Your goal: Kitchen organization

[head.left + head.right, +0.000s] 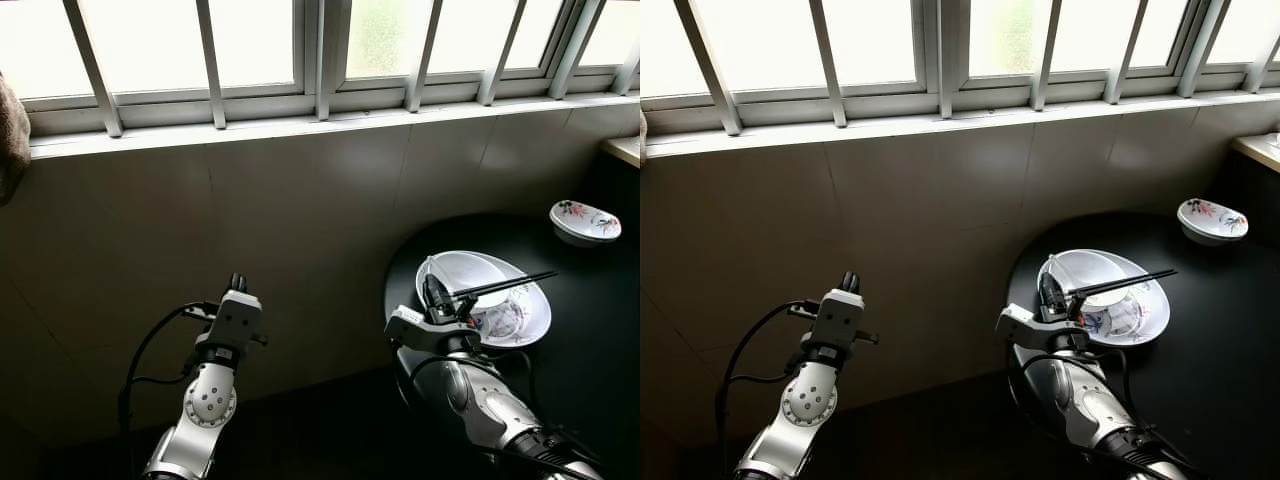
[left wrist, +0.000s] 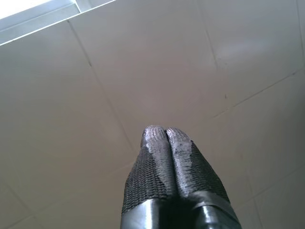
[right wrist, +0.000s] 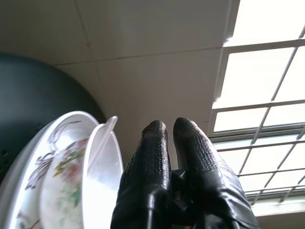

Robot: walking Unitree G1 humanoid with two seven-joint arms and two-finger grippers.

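No writing or brand can be read on anything here.

A round black surface (image 1: 590, 330) stands by the tiled wall (image 1: 300, 220) under a barred window (image 1: 300, 50). On it lies a big white plate (image 1: 535, 310). In the plate sits a white bowl (image 1: 462, 270). A pair of black chopsticks (image 1: 505, 286) is held over the bowl and plate, tips pointing away from the right gripper (image 1: 433, 292). In the right wrist view a white spoon-like handle (image 3: 107, 125) sticks up at the bowl's rim; I cannot tell what else the bowl holds.

The right gripper's jaws are closed on the chopsticks. They stand at the near edge of the plate, just beside the bowl's rim; whether they touch it I cannot tell. The chopsticks' near ends are held in these jaws.

A small flowered dish (image 1: 585, 221) sits on the same surface well beyond the right jaws, toward the far right.

The left gripper (image 1: 238, 283) is raised in front of the bare wall, well apart from the surface and all the dishes. Its jaws are closed too and hold nothing.
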